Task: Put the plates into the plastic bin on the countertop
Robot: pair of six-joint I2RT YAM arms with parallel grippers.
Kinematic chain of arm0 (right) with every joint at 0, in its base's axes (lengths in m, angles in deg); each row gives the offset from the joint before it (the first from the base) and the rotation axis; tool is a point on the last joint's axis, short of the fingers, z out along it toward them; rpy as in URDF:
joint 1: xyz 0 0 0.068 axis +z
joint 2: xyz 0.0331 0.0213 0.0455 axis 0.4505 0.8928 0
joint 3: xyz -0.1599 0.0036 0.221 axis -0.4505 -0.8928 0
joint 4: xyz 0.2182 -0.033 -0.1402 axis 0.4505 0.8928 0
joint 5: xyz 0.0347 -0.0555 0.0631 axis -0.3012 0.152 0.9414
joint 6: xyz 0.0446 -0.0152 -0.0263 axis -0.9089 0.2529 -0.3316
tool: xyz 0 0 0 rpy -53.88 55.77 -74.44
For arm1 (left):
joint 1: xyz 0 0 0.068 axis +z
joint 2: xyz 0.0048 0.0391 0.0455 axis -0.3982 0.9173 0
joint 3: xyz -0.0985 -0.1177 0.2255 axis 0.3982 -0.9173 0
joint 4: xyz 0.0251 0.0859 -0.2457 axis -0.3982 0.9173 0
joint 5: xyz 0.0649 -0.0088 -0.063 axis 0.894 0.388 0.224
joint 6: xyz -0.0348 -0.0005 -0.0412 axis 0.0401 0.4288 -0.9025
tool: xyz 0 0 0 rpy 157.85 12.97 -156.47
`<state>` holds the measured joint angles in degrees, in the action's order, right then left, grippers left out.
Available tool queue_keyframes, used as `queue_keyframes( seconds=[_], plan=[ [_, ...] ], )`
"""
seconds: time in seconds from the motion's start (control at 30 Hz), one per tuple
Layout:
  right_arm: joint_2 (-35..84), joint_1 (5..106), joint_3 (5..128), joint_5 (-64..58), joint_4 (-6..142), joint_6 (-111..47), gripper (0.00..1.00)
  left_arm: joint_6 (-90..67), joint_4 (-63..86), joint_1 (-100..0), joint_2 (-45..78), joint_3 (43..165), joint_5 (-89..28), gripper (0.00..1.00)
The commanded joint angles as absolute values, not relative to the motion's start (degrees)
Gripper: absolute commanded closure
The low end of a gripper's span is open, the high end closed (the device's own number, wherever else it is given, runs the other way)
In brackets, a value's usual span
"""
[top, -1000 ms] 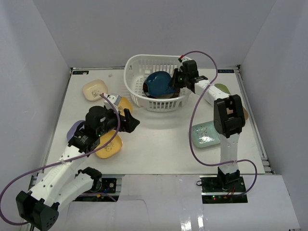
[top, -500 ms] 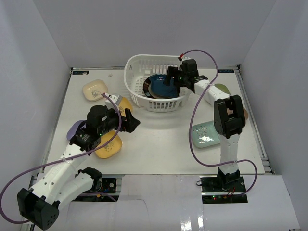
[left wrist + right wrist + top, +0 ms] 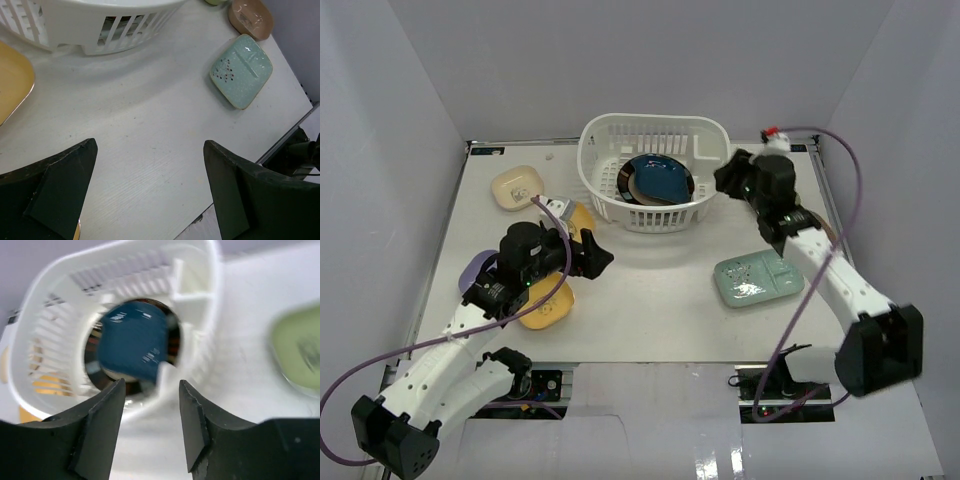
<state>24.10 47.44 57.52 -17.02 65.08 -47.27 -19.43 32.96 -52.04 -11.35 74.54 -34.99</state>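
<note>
While L gripper (image 3: 593, 256) hangs w/ jaws wide apart, empty, above countertop (image 3: 650, 290) near yellow plate (image 3: 580, 213), plastic bin (image 3: 650, 121) holds dark blue dish (image 3: 660, 180) on black-rimmed plate (image 3: 623, 183). R gripper (image 3: 724, 178), jaws partly apart, empty, is just beside bin.

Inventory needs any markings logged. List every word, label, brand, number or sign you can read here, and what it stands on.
No legible text in any view.
pale teal plate: dark speckles, a decoration, not letters.
cream plate: small dark mark, too small to read.
dark blue dish: pale streaks, blurred.
dark strips at the table's far edge: too small to read.
</note>
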Motion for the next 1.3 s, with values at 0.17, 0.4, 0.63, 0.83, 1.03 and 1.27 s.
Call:
queue_keyframes(
  seconds=[0.17, 0.4, 0.63, 0.83, 1.03, 1.27],
  plan=[
    [-10.92, 29.09, 16.56, -26.49, 73.98, -66.76, 0.70, -18.21, 33.55, -58.09, -15.97, 74.51, -33.60, 0.02],
    [-18.09, 21.15, 12.58, -28.70, 84.30, -67.82, 0.29, -18.03, 34.08, -60.90, -17.64, 74.34, -31.84, 0.02],
    [-12.38, 19.30, 8.54, -23.33, 83.43, -72.40, 0.28, -18.03, 34.34, -60.99, -18.25, 74.07, -30.70, 0.02],
    [-13.17, 19.30, 6.43, -20.26, 83.17, -71.61, 0.29, -17.94, 34.43, -60.99, -17.20, 74.25, -30.87, 0.02],
    [-8.00, 19.39, 1.94, -11.12, 75.18, -73.10, 0.44, -18.03, 34.34, -60.99, -16.32, 74.25, -30.70, 0.02],
    [-13.42, 19.57, 0.53, -6.28, 76.38, -74.42, 0.74, -17.94, 34.34, -60.82, -15.70, 74.42, -30.26, 0.02]
  ],
)
